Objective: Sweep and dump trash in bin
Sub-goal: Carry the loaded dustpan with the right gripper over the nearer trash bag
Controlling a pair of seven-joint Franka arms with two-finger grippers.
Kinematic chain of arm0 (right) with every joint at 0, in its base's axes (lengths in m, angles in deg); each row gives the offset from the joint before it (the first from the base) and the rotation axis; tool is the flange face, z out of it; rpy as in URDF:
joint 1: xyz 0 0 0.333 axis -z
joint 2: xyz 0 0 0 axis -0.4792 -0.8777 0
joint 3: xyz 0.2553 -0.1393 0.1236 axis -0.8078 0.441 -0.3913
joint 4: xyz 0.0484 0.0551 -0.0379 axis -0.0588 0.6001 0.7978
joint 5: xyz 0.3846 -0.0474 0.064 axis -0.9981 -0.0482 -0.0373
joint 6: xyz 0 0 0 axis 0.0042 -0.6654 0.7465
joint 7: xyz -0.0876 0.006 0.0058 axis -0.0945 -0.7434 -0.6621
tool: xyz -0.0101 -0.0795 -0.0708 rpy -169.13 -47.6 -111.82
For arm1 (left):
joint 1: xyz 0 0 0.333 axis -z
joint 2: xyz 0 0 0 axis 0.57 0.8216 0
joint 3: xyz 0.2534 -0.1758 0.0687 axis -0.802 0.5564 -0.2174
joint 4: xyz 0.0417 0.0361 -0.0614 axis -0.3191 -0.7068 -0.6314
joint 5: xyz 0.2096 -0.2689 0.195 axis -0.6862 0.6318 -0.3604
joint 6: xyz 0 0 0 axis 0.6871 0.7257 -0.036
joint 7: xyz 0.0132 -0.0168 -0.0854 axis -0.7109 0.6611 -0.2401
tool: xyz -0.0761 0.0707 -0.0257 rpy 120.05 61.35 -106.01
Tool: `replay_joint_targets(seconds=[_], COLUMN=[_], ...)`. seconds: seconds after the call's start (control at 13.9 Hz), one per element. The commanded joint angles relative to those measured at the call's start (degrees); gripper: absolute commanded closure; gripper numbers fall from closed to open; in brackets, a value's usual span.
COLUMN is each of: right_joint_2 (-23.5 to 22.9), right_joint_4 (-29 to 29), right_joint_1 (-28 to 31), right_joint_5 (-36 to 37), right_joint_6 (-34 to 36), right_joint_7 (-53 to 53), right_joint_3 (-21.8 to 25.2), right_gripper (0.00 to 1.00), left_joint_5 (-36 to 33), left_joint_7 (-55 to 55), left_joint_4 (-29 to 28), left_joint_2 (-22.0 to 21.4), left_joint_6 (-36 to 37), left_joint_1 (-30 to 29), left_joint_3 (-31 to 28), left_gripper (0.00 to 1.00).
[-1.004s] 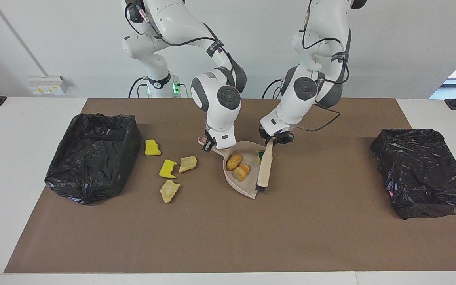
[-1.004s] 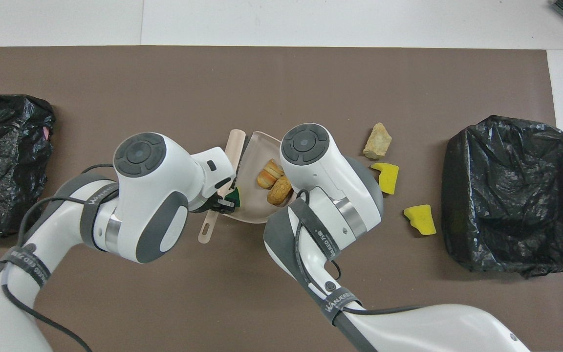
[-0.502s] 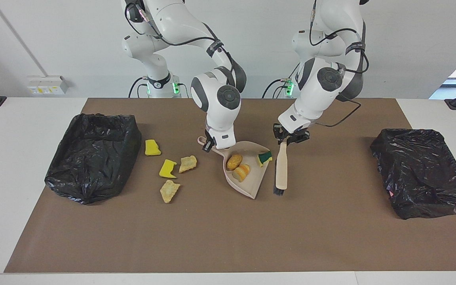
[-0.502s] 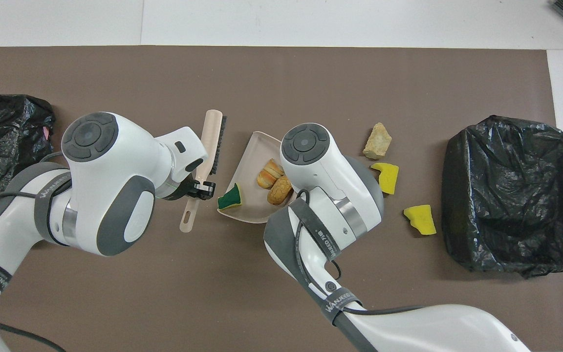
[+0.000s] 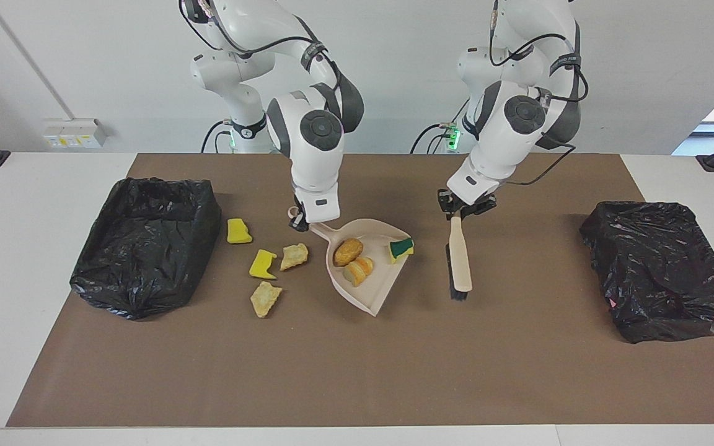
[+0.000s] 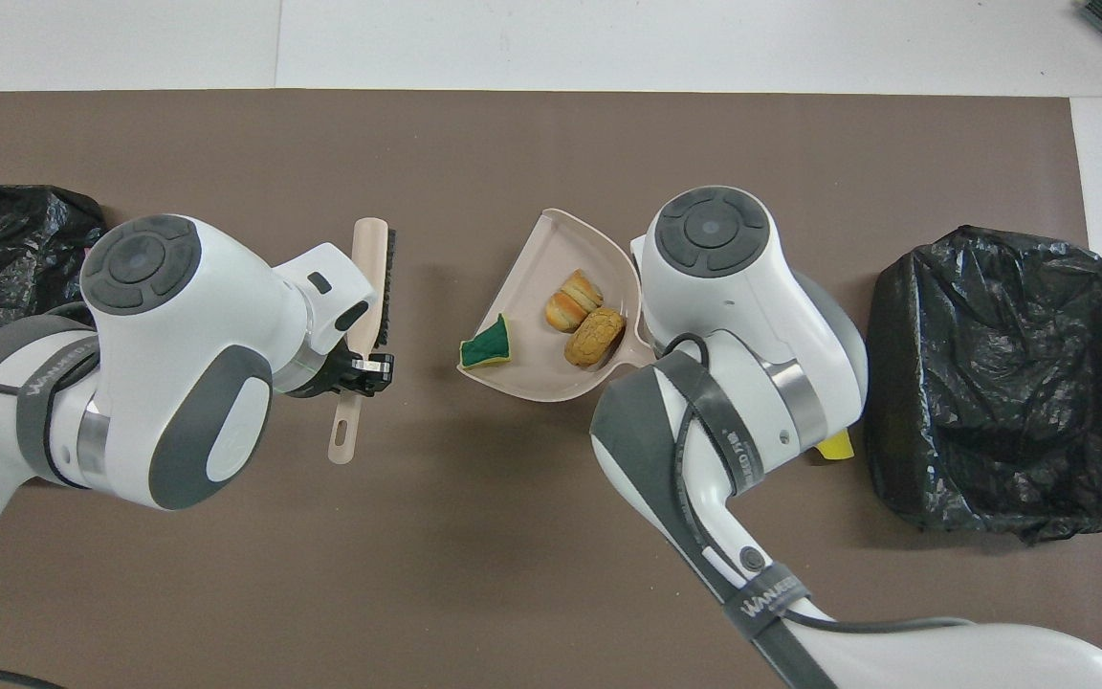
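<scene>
Facing view: the brush, clamped by the left gripper, has been drawn away from the dustpan, which, clamped by the right gripper with three trash pieces inside, has been shifted toward the four scraps beside the bin, suggesting it will next be emptied into the bin.

In the overhead view, the loose scraps at about 3 o'clock of the dustpan are covered by the right arm; only a yellow corner of one sponge chunk is shown under its wrist. The dustpan's handle and the right gripper are likewise covered there, and the grip is seen only in the facing view. The bin at the left arm's end of the table is cut by the picture's edge and partly masked by the left arm. Both arms' upper links are cut off by the top edge in the facing view.
</scene>
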Motion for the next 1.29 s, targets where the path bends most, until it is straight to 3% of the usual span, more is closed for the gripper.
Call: replay_joint_targets(seconds=[0.0, 0.14, 0.29, 0.72, 1.0, 1.22], right_joint_2=[4.55, 7.19, 10.09, 15.46, 16.17, 16.96], right_joint_4=[0.64, 0.56, 0.47, 0.21, 0.12, 0.73], right_joint_1=[4.18, 7.17, 10.59, 24.39, 37.13, 40.93], right_joint_5=[-1.17, -1.08, -0.99, 0.24, 1.20, 8.64], right_joint_6=[3.39, 5.24, 6.91, 10.87, 10.96, 11.05], right_joint_7=[-3.98, -5.30, -6.53, -14.52, -24.79, -26.40], right_joint_3=[-0.40, -0.39, 0.04, 0.40, 0.48, 0.48], right_gripper=[1.00, 1.00, 1.00, 1.00, 1.00, 1.00], left_joint_5=[-1.18, -1.18, -1.09, -0.48, 4.44, 4.53], left_joint_7=[-1.43, -1.52, -2.40, -19.08, -23.66, -31.05], left_joint_4=[-0.87, -4.28, -11.30, -27.48, -33.81, -37.52], left_joint_2=[-1.96, -4.14, -8.44, -20.40, -22.00, -21.91], left_joint_6=[1.22, 0.35, -2.89, -6.85, -13.34, -20.04], left_joint_1=[-1.85, -1.15, 1.30, 15.79, 23.96, 28.72], left_joint_3=[0.47, 0.55, 0.82, 0.99, 1.08, 1.08], left_gripper=[1.00, 1.00, 1.00, 1.00, 1.00, 1.00])
